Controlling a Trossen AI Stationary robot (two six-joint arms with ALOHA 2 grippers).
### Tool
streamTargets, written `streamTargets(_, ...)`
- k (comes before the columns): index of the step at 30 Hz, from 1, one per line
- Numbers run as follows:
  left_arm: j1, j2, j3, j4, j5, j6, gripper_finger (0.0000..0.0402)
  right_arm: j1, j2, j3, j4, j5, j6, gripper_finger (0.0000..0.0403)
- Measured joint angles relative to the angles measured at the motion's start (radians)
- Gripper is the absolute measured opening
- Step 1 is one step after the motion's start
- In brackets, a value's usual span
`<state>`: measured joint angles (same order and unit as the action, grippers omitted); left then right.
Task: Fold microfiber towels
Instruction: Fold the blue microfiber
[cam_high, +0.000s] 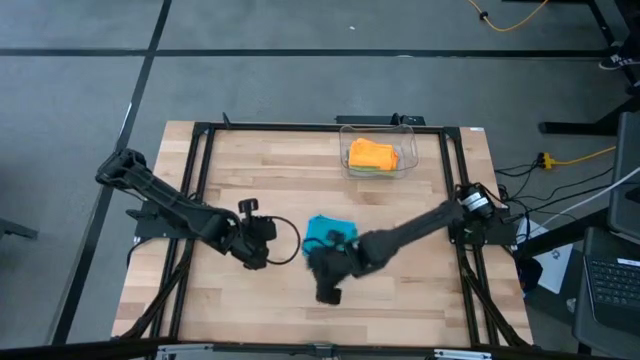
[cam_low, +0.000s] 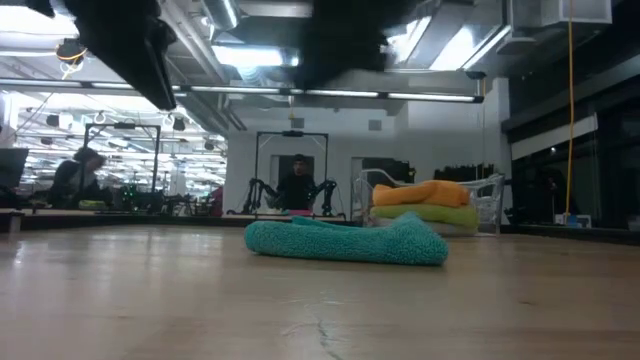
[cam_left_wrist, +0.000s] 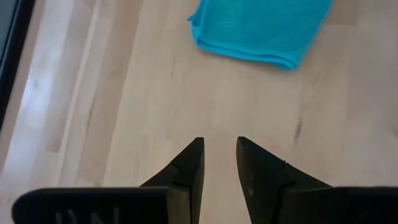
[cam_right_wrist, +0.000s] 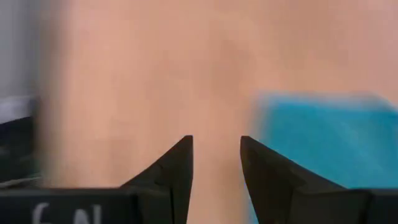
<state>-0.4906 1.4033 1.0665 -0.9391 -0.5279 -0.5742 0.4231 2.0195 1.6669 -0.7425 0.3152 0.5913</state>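
Folded teal microfiber towel (cam_high: 326, 231) lies mid-desk, soft, light, floppy; best pinched at a corner; left gripper (cam_left_wrist: 219, 163) and right gripper (cam_right_wrist: 216, 163) hover parted, empty.

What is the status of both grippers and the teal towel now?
Left gripper open, empty, beside the folded teal microfiber towel. Right gripper open, empty, next to it. Orange towel on green towel in wire basket. Nothing in the way.

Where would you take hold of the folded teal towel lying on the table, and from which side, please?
I would probably grip the teal towel at its doubled edge, the one facing the left gripper, coming in low from that side. The layers are stacked there, so one pinch should catch them all. Both the left gripper and the right gripper are open and empty beside it.
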Motion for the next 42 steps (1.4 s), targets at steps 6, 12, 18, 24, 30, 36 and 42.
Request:
streamTargets(6, -0.006, 0.0, -0.037, 0.052, -0.004, -0.016, 0.0086, -0.116, -0.021, 0.0, 0.253, -0.383, -0.327, 0.0136)
streamTargets(12, -0.03, 0.0, -0.038, 0.055, -0.002, -0.026, 0.0086, -0.215, -0.148, -0.001, 0.095, -0.197, -0.444, 0.0136)
streamTargets(18, -0.025, 0.0, -0.038, 0.116, -0.012, -0.06, 0.0086, -0.23, -0.279, -0.006, -0.099, -0.216, -0.684, 0.0136)
streamTargets(24, -0.041, 0.0, -0.038, 0.156, -0.096, -0.18, 0.0086, -0.283, -0.448, -0.137, -0.182, -0.401, -0.881, 0.0136)
streamTargets(30, -0.042, 0.0, -0.038, 0.206, -0.121, -0.206, 0.0086, -0.391, -0.728, -0.494, 0.023, -0.449, -0.779, 0.0136)
streamTargets(36, -0.06, 0.0, -0.038, 0.219, -0.122, -0.202, 0.0086, -0.404, -0.949, -0.792, 0.234, -0.448, -0.609, 0.0136)
streamTargets(42, -0.073, 0.0, -0.038, 0.252, -0.177, -0.174, 0.0086, -0.399, -1.078, -1.048, 0.508, -0.448, -0.481, 0.0135)
